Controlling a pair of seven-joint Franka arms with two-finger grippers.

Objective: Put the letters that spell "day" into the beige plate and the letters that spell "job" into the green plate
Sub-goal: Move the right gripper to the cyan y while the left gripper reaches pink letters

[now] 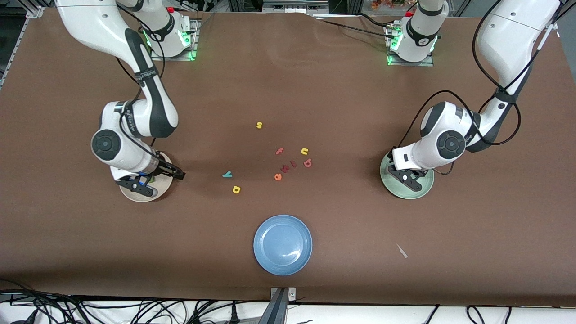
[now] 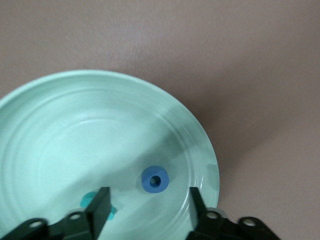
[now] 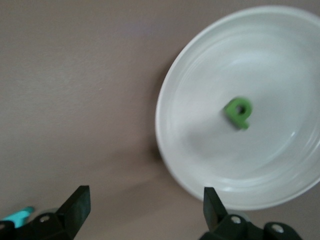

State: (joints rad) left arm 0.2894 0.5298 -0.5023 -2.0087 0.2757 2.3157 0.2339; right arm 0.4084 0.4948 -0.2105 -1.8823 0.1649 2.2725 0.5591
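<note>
The beige plate (image 1: 135,195) lies at the right arm's end of the table, with the dark green "d" (image 3: 238,112) in it. My right gripper (image 3: 145,205) hangs open and empty by that plate's rim. At the left arm's end, the green plate (image 1: 423,191) holds the blue "o" (image 2: 154,180) and the teal "j" (image 2: 90,201), which one finger partly hides. My left gripper (image 2: 147,210) hovers open just above them, holding nothing. On the bare table lie the teal "y" (image 1: 227,174), the yellow "a" (image 1: 236,190) and the salmon "b" (image 1: 308,163).
Other loose letters lie mid-table: a yellow "s" (image 1: 259,125), a salmon "f" (image 1: 279,151), a yellow "u" (image 1: 304,151) and an orange "e" (image 1: 277,177). A blue plate (image 1: 282,244) sits nearer the front camera. A small white scrap (image 1: 402,251) lies toward the left arm's end.
</note>
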